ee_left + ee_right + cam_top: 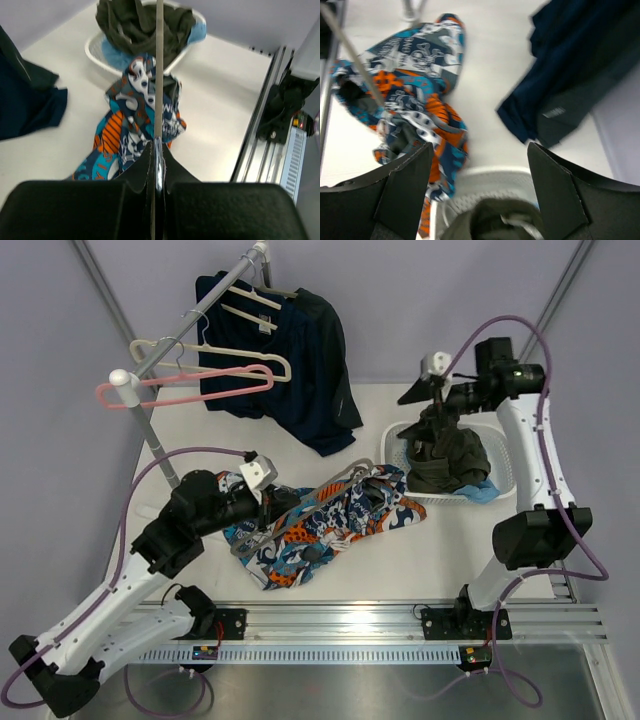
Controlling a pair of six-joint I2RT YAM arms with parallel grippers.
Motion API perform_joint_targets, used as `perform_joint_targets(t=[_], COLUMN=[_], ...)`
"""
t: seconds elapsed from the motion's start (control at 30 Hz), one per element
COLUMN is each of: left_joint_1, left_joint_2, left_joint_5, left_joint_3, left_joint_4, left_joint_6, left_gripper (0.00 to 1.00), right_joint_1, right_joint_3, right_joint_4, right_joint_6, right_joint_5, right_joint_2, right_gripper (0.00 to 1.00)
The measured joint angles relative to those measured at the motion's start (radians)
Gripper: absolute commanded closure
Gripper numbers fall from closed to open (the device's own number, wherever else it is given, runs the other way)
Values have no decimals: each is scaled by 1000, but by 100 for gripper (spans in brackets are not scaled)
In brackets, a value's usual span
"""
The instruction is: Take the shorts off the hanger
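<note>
Left claw (156,145) shut tight on the thin grey bar of a hanger (159,75); the bar runs straight out ahead of the fingertips. Patterned shorts (330,520), orange, teal and white, lie crumpled on the bench (400,570) right under and ahead of this claw, bunched around the bar. Cannot tell whether the cloth is threaded on the hanger or only draped over it. The hanger's far end shows at the edge of the shorts farthest from the claw, towards the basket (510,475). Right claw (480,147) spread wide, holding nothing, hanging above the white basket. Directly below its fingers a dark green garment (450,455) is heaped in the basket, with a bit of blue cloth (485,492) at the near rim. From this claw the shorts lie beyond the basket edge, apart from it on the bench. Navy clothes (320,390) hang from a rail (170,350) well away from both claws, their lower edge resting on the bench. A pink hanger (190,390) and a cream hanger (230,355) hang bare on the same rail.
</note>
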Motion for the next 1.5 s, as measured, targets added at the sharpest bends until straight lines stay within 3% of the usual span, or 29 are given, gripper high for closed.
perform_joint_targets(t=[0.2,0.43,0.63,0.97,1.5], left_joint_1=[0,0,0,0,0], left_joint_2=[77,102,117,94,73], left_joint_5=[5,16,27,48,67], left_joint_3=[-3,0,23,37,37], left_joint_4=[-101,-130,-145,-144,-167], left_joint_6=[44,81,95,95,102], left_gripper=[100,100,100,100,100], right_joint_1=[288,430,543,580,581], right_joint_3=[-120,-136,-280,-396,-257], right_joint_4=[-47,-48,-47,-35,-33], right_joint_6=[-95,-105,-68,63,111], right_joint_5=[46,110,173,269,198], right_joint_2=[-91,-151,-143,-139,-166], right_gripper=[16,22,30,52,40])
